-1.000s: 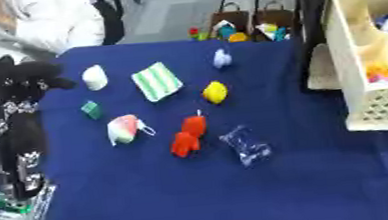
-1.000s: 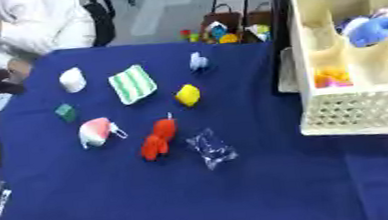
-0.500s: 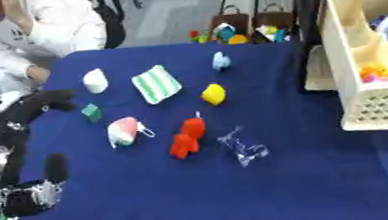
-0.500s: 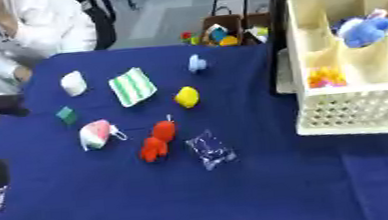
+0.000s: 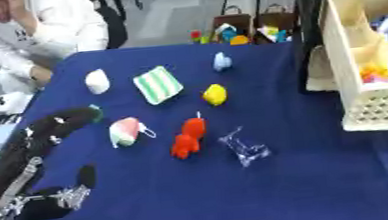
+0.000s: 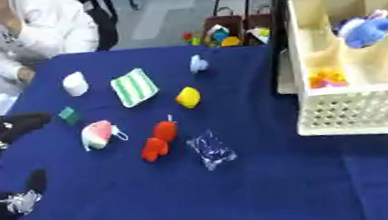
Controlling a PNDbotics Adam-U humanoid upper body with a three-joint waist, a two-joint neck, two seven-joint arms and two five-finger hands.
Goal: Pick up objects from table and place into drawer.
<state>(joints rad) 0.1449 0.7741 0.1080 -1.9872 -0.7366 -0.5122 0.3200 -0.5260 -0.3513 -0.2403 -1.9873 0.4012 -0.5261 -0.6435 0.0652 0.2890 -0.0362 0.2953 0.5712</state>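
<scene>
Beyond the blue table's far edge, two brown bags (image 5: 246, 24) of colourful items on the grey floor (image 5: 171, 8).

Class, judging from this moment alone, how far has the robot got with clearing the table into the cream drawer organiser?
Done: a blue plush toy and small orange-yellow pieces already lie in the cream drawer organiser.

In hand: nothing; the left hand is over the table's left edge, holding no object.

Left: white block, green-striped cloth, pale blue item, yellow toy, green cube, pink-white-green toy, red figure, clear plastic packet.
</scene>
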